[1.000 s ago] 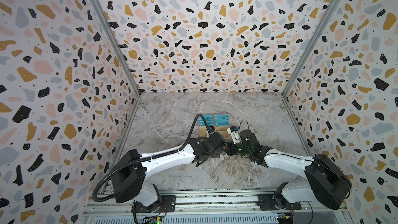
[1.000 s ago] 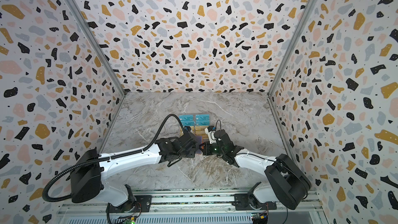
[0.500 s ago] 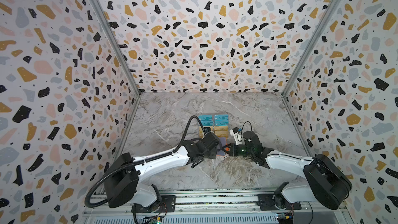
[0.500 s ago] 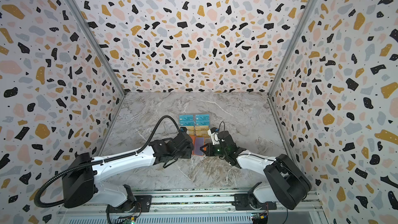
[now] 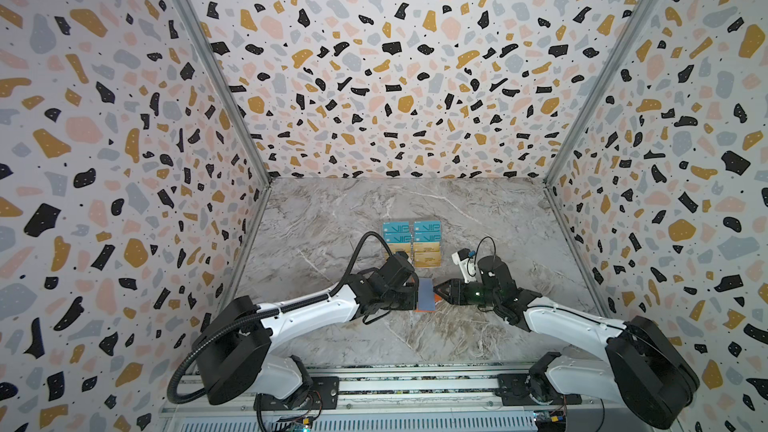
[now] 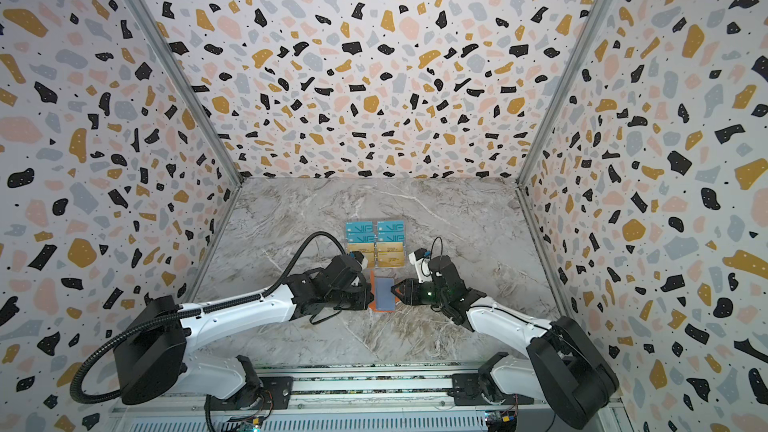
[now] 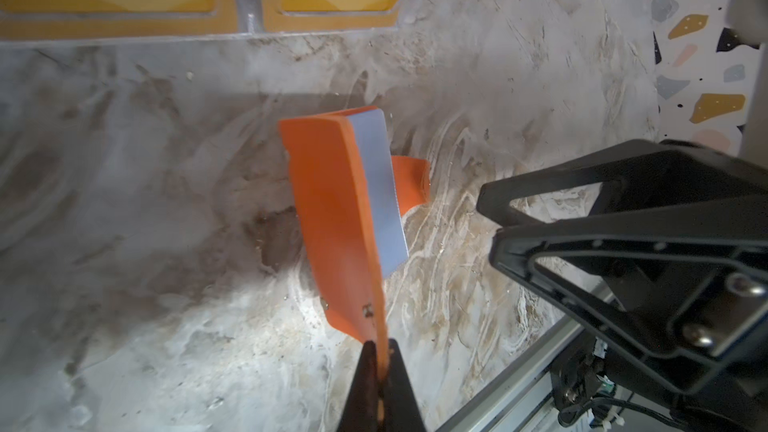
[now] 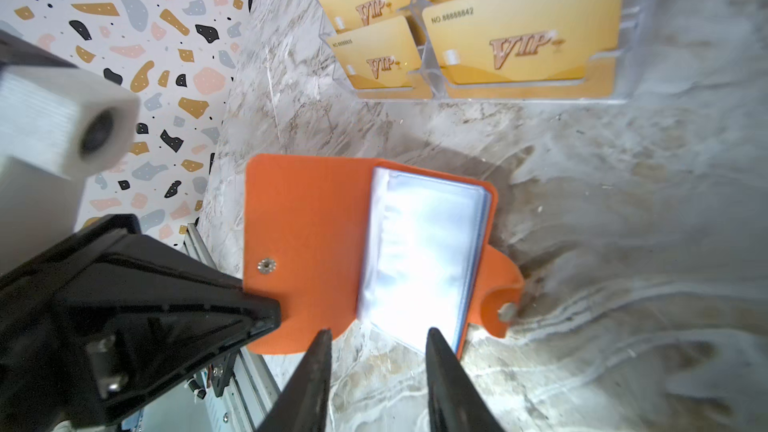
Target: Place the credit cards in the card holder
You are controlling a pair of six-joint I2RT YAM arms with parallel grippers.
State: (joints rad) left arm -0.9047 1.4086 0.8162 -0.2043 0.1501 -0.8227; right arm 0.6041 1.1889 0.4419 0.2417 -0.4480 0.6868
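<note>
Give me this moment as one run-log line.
left gripper: shut on card holder | right gripper: open at sleeves | credit cards: in clear stand

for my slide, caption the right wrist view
Right gripper, open, faces the unfolded card holder; left gripper pinches its cover.

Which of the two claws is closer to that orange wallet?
Left. The left gripper is shut on the card holder, pinching one edge; the right gripper is open, jaws apart at the edge of its bluish sleeves.

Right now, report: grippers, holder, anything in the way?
Left gripper shut on holder cover. Right gripper open at the sleeves, holding nothing. Cards in the stand. Nothing in the way.
</note>
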